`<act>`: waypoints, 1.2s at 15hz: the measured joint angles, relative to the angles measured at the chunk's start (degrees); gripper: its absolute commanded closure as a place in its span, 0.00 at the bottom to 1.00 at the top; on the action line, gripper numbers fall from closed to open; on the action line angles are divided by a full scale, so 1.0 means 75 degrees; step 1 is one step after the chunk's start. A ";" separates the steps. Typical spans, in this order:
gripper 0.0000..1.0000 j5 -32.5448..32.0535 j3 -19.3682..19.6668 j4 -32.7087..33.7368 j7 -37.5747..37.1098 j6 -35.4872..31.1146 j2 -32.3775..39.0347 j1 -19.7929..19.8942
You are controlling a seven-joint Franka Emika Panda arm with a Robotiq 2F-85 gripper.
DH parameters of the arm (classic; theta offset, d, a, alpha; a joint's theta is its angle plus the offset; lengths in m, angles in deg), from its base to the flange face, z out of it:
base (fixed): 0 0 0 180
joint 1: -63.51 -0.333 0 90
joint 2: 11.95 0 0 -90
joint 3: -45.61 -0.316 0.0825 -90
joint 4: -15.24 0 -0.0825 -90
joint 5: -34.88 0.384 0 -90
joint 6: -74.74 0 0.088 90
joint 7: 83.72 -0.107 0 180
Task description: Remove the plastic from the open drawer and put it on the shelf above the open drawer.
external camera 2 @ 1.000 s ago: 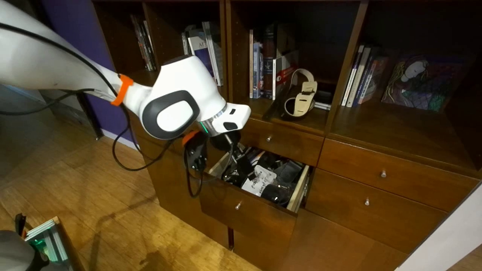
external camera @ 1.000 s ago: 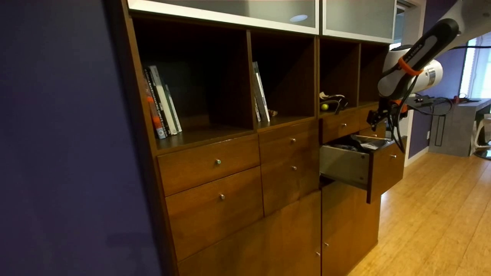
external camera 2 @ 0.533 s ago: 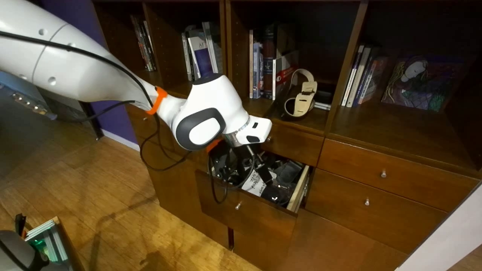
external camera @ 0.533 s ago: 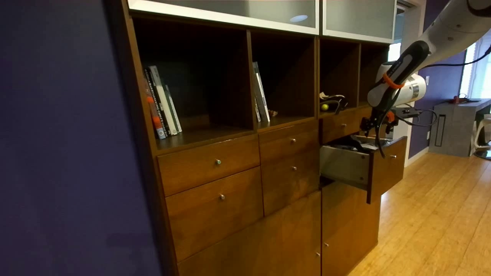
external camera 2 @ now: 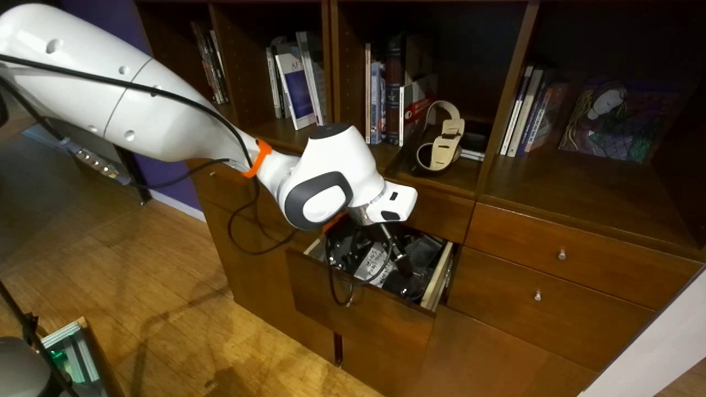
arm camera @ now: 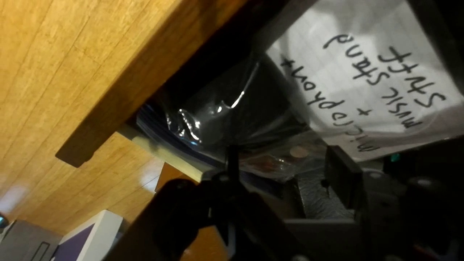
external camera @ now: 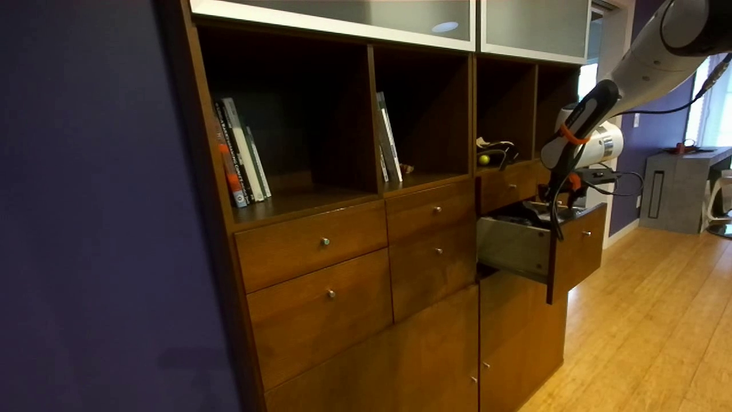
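"Where is the shelf (external camera 2: 480, 71) set?"
"Above the open drawer (external camera 2: 386, 314)."
"And the gripper (arm camera: 284, 161)?"
"Held over the drawer, spread apart as shown by the wrist view alone. Inside the drawer, clear plastic (arm camera: 214, 116) is seen."

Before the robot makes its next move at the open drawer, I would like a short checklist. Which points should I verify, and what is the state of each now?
1. Open drawer pulled out: ok, it stands out below the shelf.
2. End effector open: ok, its fingers are apart in the wrist view.
3. Clear plastic between the fingers: cannot tell; it shows in the gap, but depth is unclear.
4. Cable free of the drawer: cannot tell; a loop overlaps the drawer front in both exterior views.
5. Room on the shelf: cannot tell; books and a beige strapped item are there.
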 measured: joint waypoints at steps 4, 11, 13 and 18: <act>0.36 0.0000 0.0173 0.0162 -0.0027 0.0041 0.0190 -0.0143; 0.36 -0.0055 0.0472 0.0357 -0.0027 0.0791 0.0234 -0.0454; 0.41 -0.0102 0.0532 0.0423 -0.0027 0.1012 0.0234 -0.0529; 0.39 -0.0364 0.0606 0.0457 -0.0028 0.1308 0.0234 -0.0630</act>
